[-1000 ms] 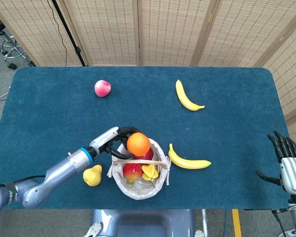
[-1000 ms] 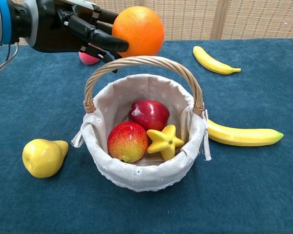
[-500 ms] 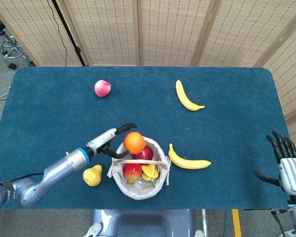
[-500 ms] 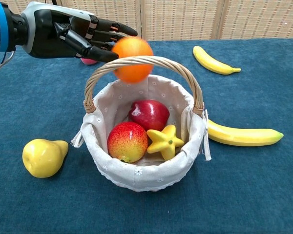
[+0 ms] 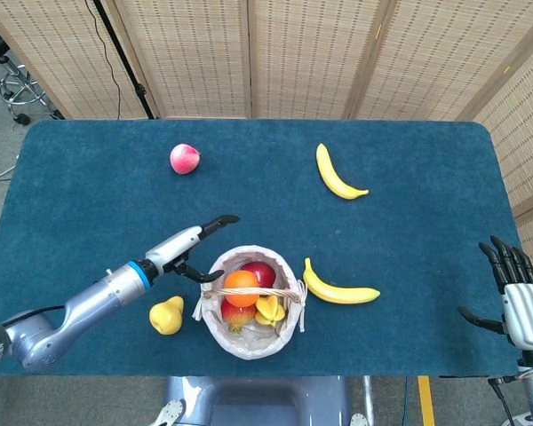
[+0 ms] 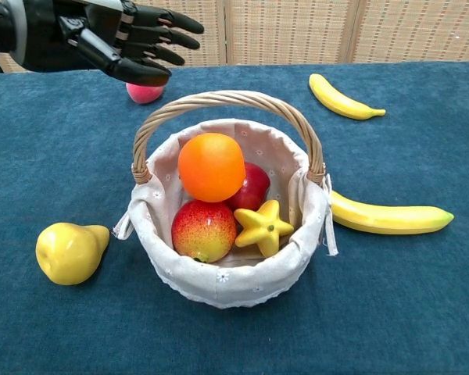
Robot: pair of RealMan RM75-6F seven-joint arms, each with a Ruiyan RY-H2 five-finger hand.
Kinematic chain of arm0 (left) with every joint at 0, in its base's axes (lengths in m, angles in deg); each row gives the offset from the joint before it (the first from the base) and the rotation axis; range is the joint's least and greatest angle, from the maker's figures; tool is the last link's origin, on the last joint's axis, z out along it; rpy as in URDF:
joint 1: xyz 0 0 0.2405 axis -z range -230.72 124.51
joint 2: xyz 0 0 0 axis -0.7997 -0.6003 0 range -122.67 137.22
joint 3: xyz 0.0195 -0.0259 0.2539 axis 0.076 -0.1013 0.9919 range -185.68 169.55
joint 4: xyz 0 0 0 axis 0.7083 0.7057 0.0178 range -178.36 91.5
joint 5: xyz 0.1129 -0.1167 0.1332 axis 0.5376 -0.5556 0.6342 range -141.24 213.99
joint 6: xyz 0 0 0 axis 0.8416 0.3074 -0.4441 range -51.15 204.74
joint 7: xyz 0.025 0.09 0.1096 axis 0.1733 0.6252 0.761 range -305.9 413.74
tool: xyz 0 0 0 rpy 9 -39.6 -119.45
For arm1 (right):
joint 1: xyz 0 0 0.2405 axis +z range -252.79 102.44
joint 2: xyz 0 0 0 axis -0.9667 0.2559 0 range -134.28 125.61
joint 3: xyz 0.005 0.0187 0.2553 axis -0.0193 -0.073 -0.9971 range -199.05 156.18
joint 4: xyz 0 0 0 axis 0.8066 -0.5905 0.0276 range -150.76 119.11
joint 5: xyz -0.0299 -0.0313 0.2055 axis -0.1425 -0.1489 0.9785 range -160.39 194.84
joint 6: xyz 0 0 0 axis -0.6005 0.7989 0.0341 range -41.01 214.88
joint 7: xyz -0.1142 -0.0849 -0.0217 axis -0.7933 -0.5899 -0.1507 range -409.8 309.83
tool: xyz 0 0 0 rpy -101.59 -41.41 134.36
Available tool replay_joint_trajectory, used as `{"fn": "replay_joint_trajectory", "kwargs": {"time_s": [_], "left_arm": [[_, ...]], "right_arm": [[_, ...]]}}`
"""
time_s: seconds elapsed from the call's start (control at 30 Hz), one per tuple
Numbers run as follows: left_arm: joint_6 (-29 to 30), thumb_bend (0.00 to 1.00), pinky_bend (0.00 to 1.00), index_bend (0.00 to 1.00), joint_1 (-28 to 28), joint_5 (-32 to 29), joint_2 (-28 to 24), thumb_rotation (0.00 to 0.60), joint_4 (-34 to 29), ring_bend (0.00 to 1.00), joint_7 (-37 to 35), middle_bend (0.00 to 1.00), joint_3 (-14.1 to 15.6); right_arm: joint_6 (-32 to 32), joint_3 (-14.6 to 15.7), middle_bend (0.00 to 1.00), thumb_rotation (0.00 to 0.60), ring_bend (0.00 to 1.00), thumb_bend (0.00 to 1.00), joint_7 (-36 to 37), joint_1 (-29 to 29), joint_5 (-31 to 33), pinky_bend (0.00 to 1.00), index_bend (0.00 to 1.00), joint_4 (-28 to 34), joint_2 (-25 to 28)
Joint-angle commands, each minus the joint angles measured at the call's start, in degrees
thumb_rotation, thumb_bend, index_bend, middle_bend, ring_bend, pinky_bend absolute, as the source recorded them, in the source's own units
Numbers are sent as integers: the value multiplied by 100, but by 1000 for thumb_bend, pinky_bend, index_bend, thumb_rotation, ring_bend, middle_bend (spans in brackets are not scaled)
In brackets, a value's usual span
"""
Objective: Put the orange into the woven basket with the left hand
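Note:
The orange [image 6: 212, 166] [image 5: 242, 282] lies inside the woven basket [image 6: 227, 285] [image 5: 249, 344], on top of a red apple and a red-yellow apple, beside a yellow star fruit. My left hand [image 6: 113, 39] [image 5: 194, 240] hovers above and to the left of the basket handle, fingers spread and holding nothing. My right hand [image 5: 513, 297] rests open at the table's far right edge, well away from the basket.
A yellow pear [image 6: 69, 251] lies left of the basket. One banana [image 6: 387, 217] lies just right of it, another banana [image 6: 343, 98] farther back. A pink peach [image 5: 185, 159] sits at the back left on the blue cloth.
The left hand let go of the orange, which dropped into the basket onto the apples. The hand has spread its fingers and drawn back up and to the left.

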Motion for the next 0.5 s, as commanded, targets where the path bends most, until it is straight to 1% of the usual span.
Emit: {"fn": "replay_joint_trajectory", "kwargs": {"time_s": [0.03, 0.07, 0.1, 0.17, 0.3, 0.5], "left_arm": [[1267, 342, 0, 22, -537, 249, -110, 600, 193, 0, 1464, 0, 294], [1874, 342, 0, 22, -779, 243, -64, 600, 325, 0, 2276, 0, 402], [2263, 342, 0, 22, -946, 192, 23, 600, 312, 0, 2746, 0, 473], [2817, 342, 0, 22, -1220, 37, 102, 600, 220, 0, 3407, 0, 590], [3345, 342, 0, 23, -1555, -28, 11, 600, 75, 0, 3797, 0, 746], [4109, 341, 0, 22, -2117, 170, -163, 600, 6, 0, 4157, 0, 1078]], "right_arm": [[-30, -13, 0, 600, 0, 0, -148, 24, 27, 0, 60, -27, -62], [-80, 3, 0, 600, 0, 0, -167, 45, 19, 0, 60, -19, -80], [-105, 9, 0, 600, 0, 0, -163, 59, 12, 0, 60, -10, -87], [-151, 22, 0, 600, 0, 0, -152, 83, -2, 0, 60, 2, -95], [-202, 28, 0, 600, 0, 0, -144, 115, -9, 0, 60, 3, -107], [-313, 54, 0, 600, 0, 0, -68, 158, 4, 0, 60, -31, -123]]}}
